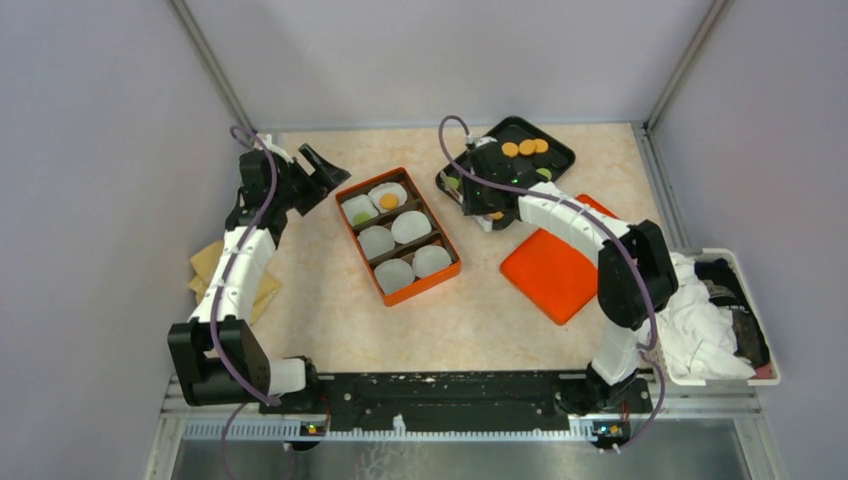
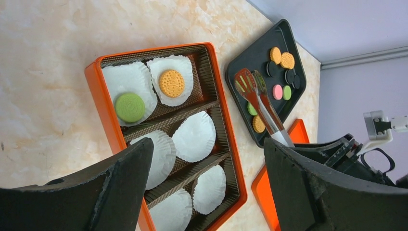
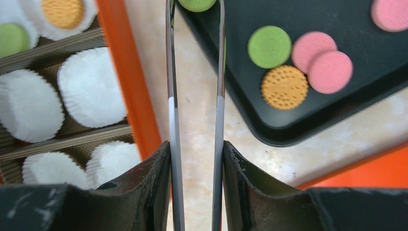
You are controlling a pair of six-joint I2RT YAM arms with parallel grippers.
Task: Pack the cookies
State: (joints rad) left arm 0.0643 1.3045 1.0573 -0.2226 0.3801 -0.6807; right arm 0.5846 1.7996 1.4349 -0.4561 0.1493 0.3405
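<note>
a: where do the cookies [image 1: 526, 147] lie?

b: most sit on the black tray [image 3: 312, 14] at the far right of the tabletop [image 1: 480, 310], in orange, green, pink and dark colours. two are already in the orange box [image 2: 97, 96]: an orange cookie [image 2: 171, 83] and a boxed green cookie [image 2: 129, 107]. each rests in its own white paper cup [image 2: 185, 65], side by side in the end compartment.

a: and the right hand [image 3: 195, 161]?

b: it is pressed together on a pair of metal tongs [image 3: 219, 96], its fingers clamping both blades. the metal tongs reach over the tray's corner, just beside the box. a second green cookie [image 3: 197, 4] shows between the blades at the top edge of the wrist view. the tips are cut off there, so i cannot tell whether they pinch it.

a: the left hand [image 2: 207, 147]?

b: it is spread wide and grips nothing. it hovers near the box's far left corner, not touching it.

a: anything else on the tabletop?

b: a flat orange panel [image 1: 545, 270] lies near the tray, to the right of the box.
</note>
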